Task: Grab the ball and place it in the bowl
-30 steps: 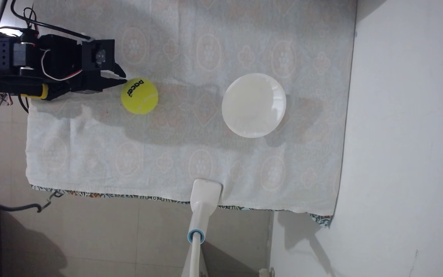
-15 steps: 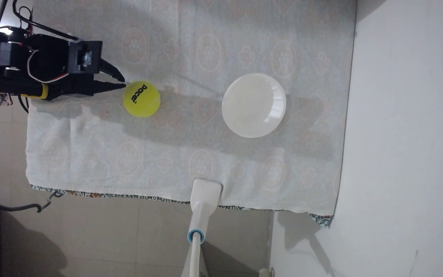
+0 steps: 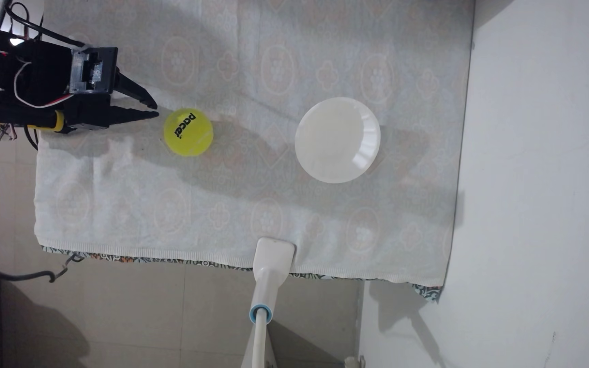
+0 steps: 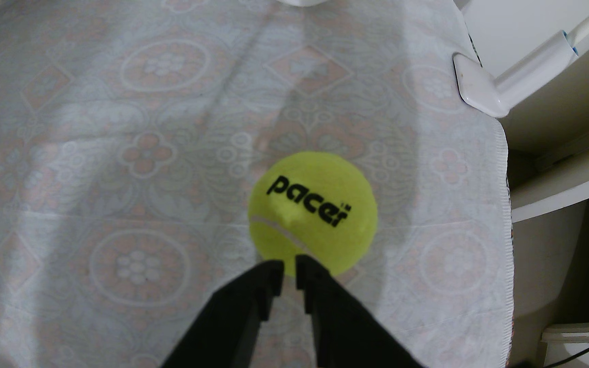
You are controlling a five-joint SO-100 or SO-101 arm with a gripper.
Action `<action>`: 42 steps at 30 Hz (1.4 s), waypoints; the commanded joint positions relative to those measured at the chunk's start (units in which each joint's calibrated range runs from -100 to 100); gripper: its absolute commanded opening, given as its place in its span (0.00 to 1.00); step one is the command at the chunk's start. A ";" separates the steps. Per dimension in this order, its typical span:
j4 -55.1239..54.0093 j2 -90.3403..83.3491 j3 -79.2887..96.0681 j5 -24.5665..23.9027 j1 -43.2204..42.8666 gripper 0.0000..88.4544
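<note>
Gripper (image 3: 155,109) pulling back now, tips further left in the fixed view than half a second ago, and the jaws have spread a little wider, parted with nothing between them. Ball (image 3: 188,132) has barely shifted since then, sitting on the patterned cloth (image 3: 215,198) just right of the tips, a sliver of cloth showing between them, and slightly lower in frame. From the wrist view the ball (image 4: 313,212) lies straight ahead of the gripper (image 4: 289,262), "pacer" lettering up, seam running toward the tips. Bowl (image 3: 337,139) sits well apart to the right, unmoved, nothing in it.
</note>
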 commanded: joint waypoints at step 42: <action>4.90 26.12 -26.16 -1.12 14.85 0.50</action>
